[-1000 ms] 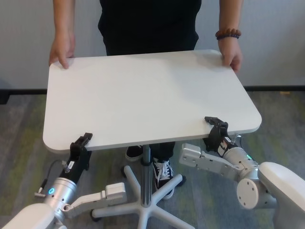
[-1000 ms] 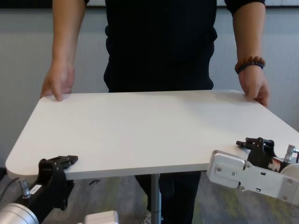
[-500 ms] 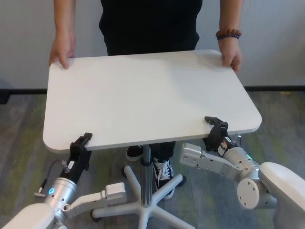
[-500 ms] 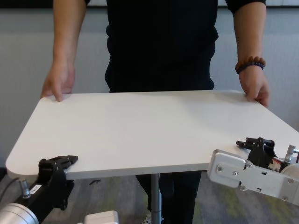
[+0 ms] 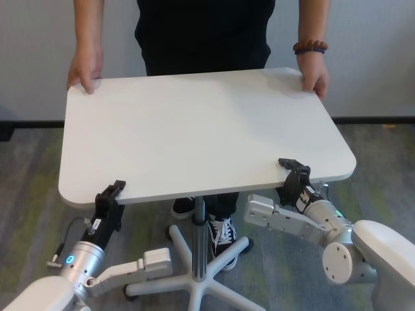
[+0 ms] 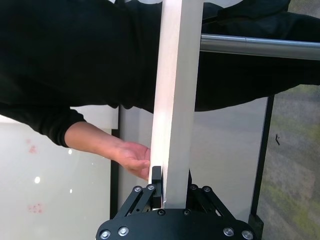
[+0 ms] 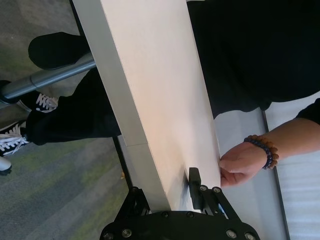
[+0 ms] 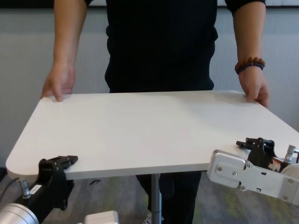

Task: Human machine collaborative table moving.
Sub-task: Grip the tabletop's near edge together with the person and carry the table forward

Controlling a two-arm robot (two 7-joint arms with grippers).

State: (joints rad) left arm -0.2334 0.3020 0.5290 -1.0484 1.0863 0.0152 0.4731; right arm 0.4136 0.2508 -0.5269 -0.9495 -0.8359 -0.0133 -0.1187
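The white table (image 5: pixel 201 129) stands in the middle on a grey centre pole (image 5: pixel 198 240). The human (image 5: pixel 204 32) in a black top stands at its far side, one hand (image 5: pixel 84 68) on the far left corner, the other hand (image 5: pixel 316 76), with a beaded bracelet (image 5: pixel 310 46), on the far right corner. My left gripper (image 5: pixel 109 199) is shut on the table's near edge at the left, edge-on in the left wrist view (image 6: pixel 172 100). My right gripper (image 5: pixel 293 175) is shut on the near edge at the right, as the right wrist view (image 7: pixel 150 100) shows.
The table's white star base (image 5: pixel 194 278) with castors spreads on the carpet between my arms. The human's sneakers (image 5: pixel 220 233) stand close to it. A grey wall (image 5: pixel 376 52) lies behind the human.
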